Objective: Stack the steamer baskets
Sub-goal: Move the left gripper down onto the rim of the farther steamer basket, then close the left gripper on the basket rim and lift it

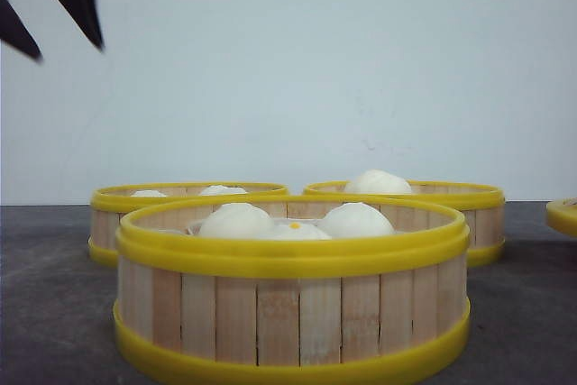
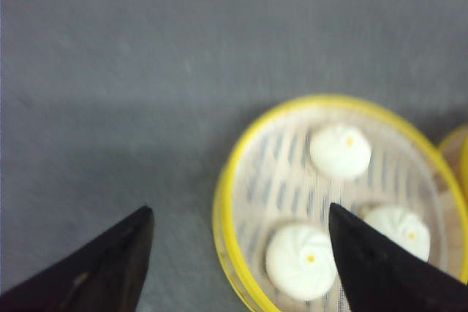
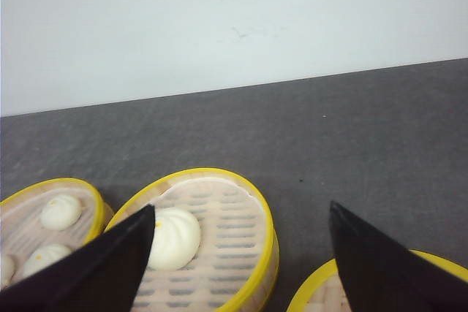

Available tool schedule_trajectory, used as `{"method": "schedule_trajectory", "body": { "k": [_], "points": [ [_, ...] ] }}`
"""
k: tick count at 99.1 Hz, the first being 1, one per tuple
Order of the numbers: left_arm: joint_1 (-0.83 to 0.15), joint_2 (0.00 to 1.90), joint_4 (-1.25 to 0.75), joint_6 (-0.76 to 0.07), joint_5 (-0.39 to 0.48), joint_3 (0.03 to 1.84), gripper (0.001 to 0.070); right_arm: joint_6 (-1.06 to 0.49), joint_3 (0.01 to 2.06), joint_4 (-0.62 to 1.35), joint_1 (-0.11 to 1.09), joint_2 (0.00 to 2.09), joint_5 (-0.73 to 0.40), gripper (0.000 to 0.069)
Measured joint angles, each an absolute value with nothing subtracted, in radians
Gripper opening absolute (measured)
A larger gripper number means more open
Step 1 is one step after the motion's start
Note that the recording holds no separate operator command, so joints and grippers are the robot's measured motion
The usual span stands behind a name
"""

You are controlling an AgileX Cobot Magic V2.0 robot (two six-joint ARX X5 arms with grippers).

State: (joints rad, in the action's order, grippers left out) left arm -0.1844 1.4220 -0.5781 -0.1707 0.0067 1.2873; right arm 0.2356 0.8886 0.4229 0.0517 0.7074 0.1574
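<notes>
Yellow-rimmed steamer baskets: none stacked yet; all sit apart on table (image 1: 54, 313).
L gripper (image 2: 238, 253): jaws wide, empty, raised above rear-left basket (image 2: 252, 180); three buns (image 2: 301, 261) inside. Prob. lining up for a rim grasp.
Near basket (image 1: 293, 313): central, likely stack base.
R gripper (image 3: 241, 250): jaws wide, empty, above rear-right basket (image 3: 252, 210); one bun (image 3: 175, 235).

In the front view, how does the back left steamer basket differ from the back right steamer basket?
The back left steamer basket shows two low white buns above its rim; the back right steamer basket shows one bun, which rises higher. The near basket hides much of the left one's wall, and less of the right one's. Both share pale wooden slats, yellow rims and the dark table.
</notes>
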Motion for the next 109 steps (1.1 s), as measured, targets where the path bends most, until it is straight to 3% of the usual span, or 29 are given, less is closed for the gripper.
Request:
{"method": "schedule_trajectory", "body": {
  "k": [20,39,54,71,91,109],
  "points": [
    [-0.186,1.718,-0.686,-0.166,0.017,1.47,0.0463,0.236,0.889,0.422,0.054,0.707,0.157,0.0469],
    [-0.186,1.874,-0.716,-0.156,0.017,1.517,0.0454,0.235,0.889,0.422,0.054,0.707,0.157,0.0469],
    [-0.186,1.921,-0.721,-0.153,0.017,1.517,0.0341,0.235,0.889,0.422,0.054,0.707,0.157,0.0469],
    [-0.186,1.947,-0.72,-0.152,0.012,1.518,0.0274,0.235,0.889,0.422,0.054,0.707,0.157,0.0469],
    [-0.187,1.957,-0.718,-0.152,-0.003,1.518,0.0059,0.235,0.889,0.422,0.054,0.707,0.156,0.0469],
    [-0.189,1.957,-0.716,-0.155,-0.009,1.518,0.003,0.235,0.889,0.421,0.054,0.707,0.156,0.0469]
  ]
}}
